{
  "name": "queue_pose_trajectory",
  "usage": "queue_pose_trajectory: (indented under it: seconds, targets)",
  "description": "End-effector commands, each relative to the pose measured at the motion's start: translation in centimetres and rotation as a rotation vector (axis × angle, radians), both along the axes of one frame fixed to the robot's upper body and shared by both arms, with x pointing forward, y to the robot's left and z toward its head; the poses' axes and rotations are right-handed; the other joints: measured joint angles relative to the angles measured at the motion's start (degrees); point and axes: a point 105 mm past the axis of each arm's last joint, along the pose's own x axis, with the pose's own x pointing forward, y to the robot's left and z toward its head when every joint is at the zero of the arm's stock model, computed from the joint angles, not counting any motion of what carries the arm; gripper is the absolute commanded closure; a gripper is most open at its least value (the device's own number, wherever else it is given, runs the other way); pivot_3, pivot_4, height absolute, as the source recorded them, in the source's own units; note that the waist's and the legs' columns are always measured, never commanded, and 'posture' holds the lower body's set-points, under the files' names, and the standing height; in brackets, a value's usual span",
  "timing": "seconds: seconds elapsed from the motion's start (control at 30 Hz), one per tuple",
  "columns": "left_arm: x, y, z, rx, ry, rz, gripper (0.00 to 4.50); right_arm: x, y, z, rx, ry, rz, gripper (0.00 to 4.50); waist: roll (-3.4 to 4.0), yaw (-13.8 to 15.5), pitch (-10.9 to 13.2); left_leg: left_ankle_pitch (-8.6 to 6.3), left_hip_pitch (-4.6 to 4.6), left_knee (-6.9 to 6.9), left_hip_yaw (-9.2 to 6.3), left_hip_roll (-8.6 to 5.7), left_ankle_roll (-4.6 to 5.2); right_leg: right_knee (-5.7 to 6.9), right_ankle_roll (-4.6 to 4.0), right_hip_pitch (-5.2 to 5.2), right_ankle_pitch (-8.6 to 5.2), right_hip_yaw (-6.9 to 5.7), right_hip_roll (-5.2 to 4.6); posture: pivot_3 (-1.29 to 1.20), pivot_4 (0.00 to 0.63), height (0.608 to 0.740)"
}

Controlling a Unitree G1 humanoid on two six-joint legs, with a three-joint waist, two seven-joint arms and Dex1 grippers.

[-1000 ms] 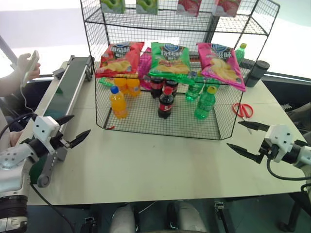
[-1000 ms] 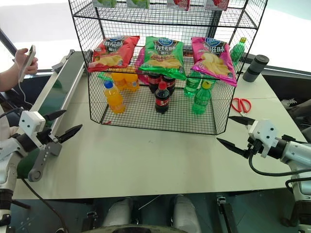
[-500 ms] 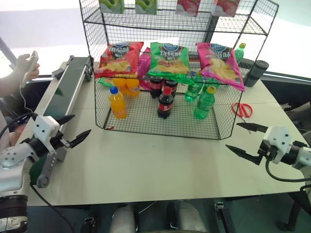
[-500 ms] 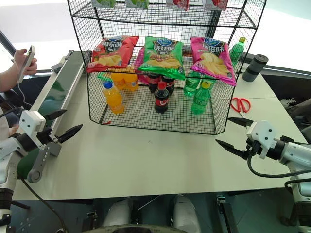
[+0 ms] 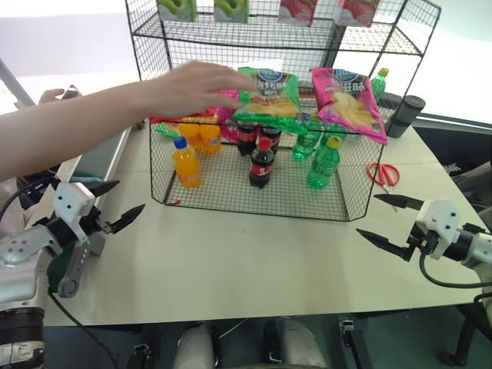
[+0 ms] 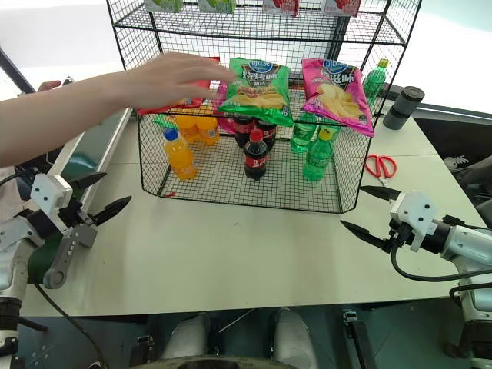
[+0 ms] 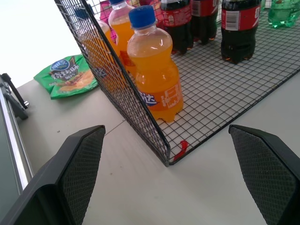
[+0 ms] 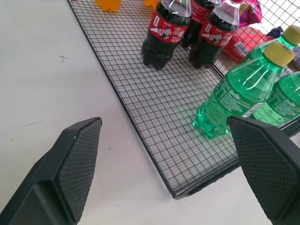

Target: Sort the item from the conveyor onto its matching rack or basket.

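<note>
Black wire forms the rack [image 5: 254, 184], which stands at twelve o'clock on the counter [image 5: 231, 261]. Its middle shelf carries a green bag [image 5: 269, 96] and, at the rack's two o'clock, the pink bag [image 5: 347, 100] with its blue logo and pictured chips. A red bag [image 5: 175, 117] on the same shelf is mostly hidden by a person's hand [image 5: 192, 84], whose forearm reaches in from nine o'clock across the belt [image 5: 96, 157]. On the rack's floor stand orange soda bottles [image 5: 187, 163], cola bottles [image 5: 262, 163] and green soda bottles [image 5: 324, 164]. Red scissors [image 5: 384, 174] lie at three o'clock beside the rack, and a dark cylinder [image 5: 406, 115] stands at two o'clock. The left hand [image 5: 114, 204] hangs at eight o'clock, fingers wide and empty, off the rack's near corner. The right hand [image 5: 384, 221] hangs at four o'clock, equally wide and empty, apart from the rack.
</note>
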Motion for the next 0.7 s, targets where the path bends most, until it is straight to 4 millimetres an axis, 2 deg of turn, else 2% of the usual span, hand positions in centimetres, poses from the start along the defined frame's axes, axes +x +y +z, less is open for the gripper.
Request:
queue_pose_trajectory:
  seconds: [0.03, 0.7]
  targets:
    - [0.09, -0.27, 0.77, 0.009, -0.038, -0.015, 0.0, 0.01, 0.37, 0.97, -0.004, -0.037, 0.019, 0.05, 0.0, 0.0, 0.0, 0.0, 0.0, 0.0, 0.0, 0.0, 0.0, 0.0, 0.0, 0.0, 0.0, 0.0, 0.0, 0.0, 0.15, 0.726]
    - [0.18, -0.43, 0.72, 0.005, -0.037, -0.025, 0.0, -0.03, 0.58, 0.82, -0.009, -0.035, 0.025, 0.05, 0.0, 0.0, 0.0, 0.0, 0.0, 0.0, 0.0, 0.0, 0.0, 0.0, 0.0, 0.0, 0.0, 0.0, 0.0, 0.0, 0.15, 0.726]
